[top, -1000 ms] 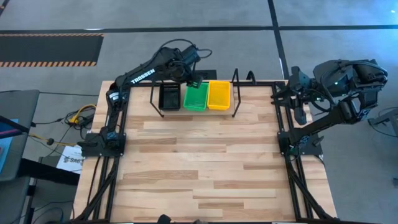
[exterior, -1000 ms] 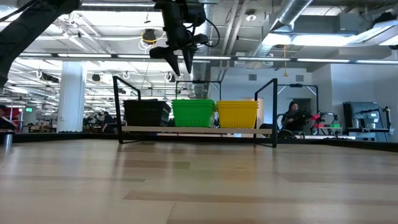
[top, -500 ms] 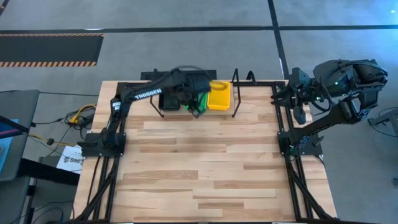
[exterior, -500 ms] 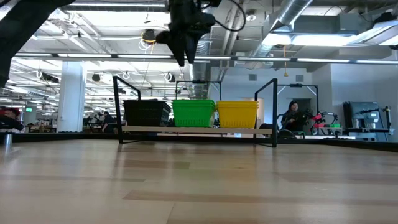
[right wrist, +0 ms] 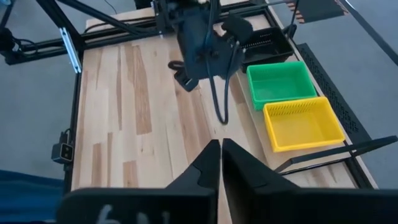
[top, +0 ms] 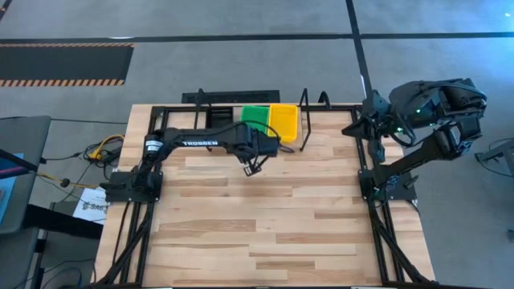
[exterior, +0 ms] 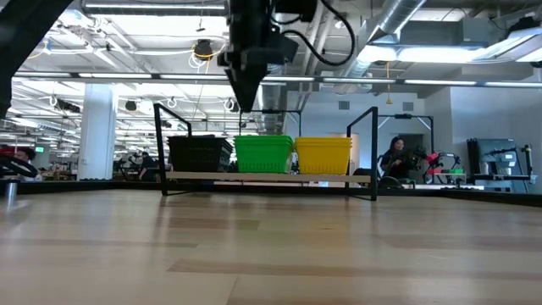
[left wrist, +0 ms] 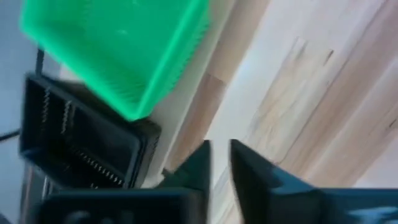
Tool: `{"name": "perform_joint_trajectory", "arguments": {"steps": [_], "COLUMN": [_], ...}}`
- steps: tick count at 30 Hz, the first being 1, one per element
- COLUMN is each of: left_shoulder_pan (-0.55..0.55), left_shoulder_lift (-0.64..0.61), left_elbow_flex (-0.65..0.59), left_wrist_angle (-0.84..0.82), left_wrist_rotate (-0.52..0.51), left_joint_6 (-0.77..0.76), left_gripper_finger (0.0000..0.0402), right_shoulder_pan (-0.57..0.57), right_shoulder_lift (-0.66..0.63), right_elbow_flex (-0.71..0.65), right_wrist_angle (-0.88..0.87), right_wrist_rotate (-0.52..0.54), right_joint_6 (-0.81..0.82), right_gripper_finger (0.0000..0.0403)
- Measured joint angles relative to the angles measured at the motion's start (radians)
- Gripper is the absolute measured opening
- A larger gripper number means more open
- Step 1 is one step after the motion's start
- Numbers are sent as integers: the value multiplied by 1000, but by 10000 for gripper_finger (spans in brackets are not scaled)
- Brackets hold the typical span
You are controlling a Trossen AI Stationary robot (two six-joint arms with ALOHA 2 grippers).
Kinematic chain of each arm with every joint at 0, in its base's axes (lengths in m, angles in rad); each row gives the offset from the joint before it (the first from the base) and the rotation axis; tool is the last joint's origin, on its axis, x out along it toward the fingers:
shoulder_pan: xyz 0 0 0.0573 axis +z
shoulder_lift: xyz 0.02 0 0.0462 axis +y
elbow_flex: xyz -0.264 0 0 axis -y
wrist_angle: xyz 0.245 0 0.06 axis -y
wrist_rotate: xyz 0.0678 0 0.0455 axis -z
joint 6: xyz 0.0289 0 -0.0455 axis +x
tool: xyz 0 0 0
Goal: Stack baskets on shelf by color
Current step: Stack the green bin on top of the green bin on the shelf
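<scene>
Looks basically done: black basket [exterior: 200, 154], green basket [top: 257, 115] and yellow basket [top: 283, 122] are sitting on the shelf [exterior: 254, 177] at the desk's 12 o'clock, both arms hanging empty, jaws nearly closed.

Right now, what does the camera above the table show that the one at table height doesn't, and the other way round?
Only the high view shows the right gripper, shut, parked off at the table's right edge, and the whole left arm reaching across. Only the low view shows a seated person in the room behind. Both show the black mesh plastic basket, partly hidden under that arm from above, the green mesh basket, the yellow mesh basket, the wooden shelf with black wire ends and the left gripper.
</scene>
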Motion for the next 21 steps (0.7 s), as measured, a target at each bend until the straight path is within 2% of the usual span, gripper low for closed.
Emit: {"name": "perform_joint_trajectory", "arguments": {"steps": [1,3,9,17,21], "left_shoulder_pan": [0,2,27,86,111], "left_shoulder_lift": [-1,-2,-2,-2,-2], "left_elbow_flex": [-23,-67,-137,-139,-139], "left_wrist_angle": [24,81,213,351,352], "left_wrist_rotate": [4,25,79,69,123], "left_joint_6": [24,61,172,282,311], "left_gripper_finger": [30,11,2,0,0], "right_shoulder_pan": [0,0,0,0,0], "right_shoulder_lift": [6,11,30,49,53], "right_elbow_flex": [0,1,1,0,0], "right_wrist_angle": [0,0,0,0,0], "right_wrist_rotate": [0,0,0,1,2], "right_joint_6": [0,-3,-3,-2,-2], "right_gripper_finger": [27,16,5,12,6]}}
